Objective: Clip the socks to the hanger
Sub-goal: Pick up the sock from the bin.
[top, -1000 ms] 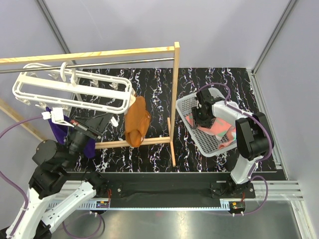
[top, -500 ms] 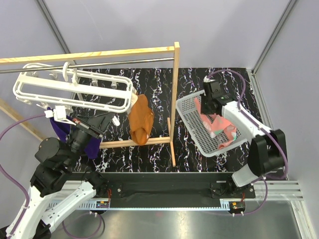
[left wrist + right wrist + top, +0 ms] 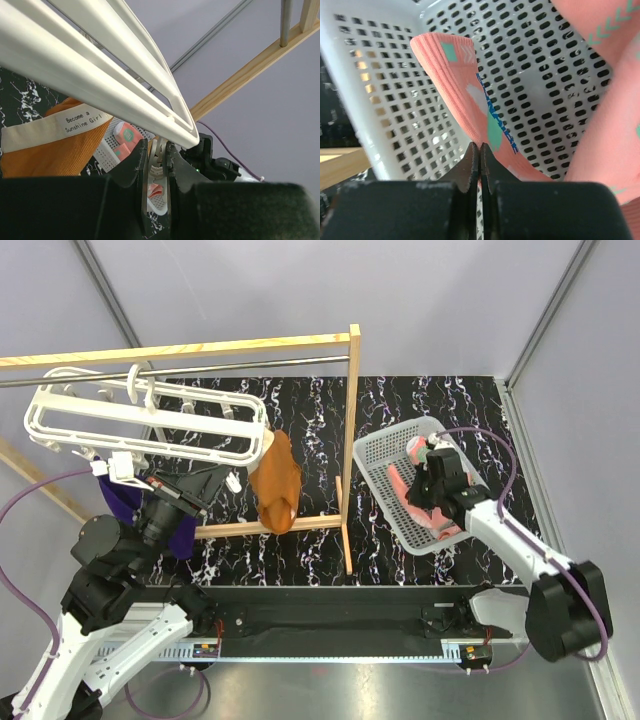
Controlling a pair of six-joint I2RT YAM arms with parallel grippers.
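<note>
Right gripper (image 3: 480, 149) clamped shut on edge of coral sock (image 3: 462, 80) inside mesh basket (image 3: 555, 75), placed to lift it out; left gripper (image 3: 156, 150) pinches dangling clip (image 3: 158, 172) beneath white hanger (image 3: 100, 80), apparently squeezing it ready for sock

- A wooden rack (image 3: 352, 440) is set on a marbled table (image 3: 310, 430).
- An orange sock (image 3: 275, 480) and a purple sock (image 3: 113, 503) are seen hanging.
- A mesh basket (image 3: 385, 455) is placed beside the rack.

Coral-pink, teal-patched socks (image 3: 470, 95) lie bunched in the basket (image 3: 385, 462), one end raised; the white barred hanger (image 3: 100, 86) hangs well left of it.
</note>
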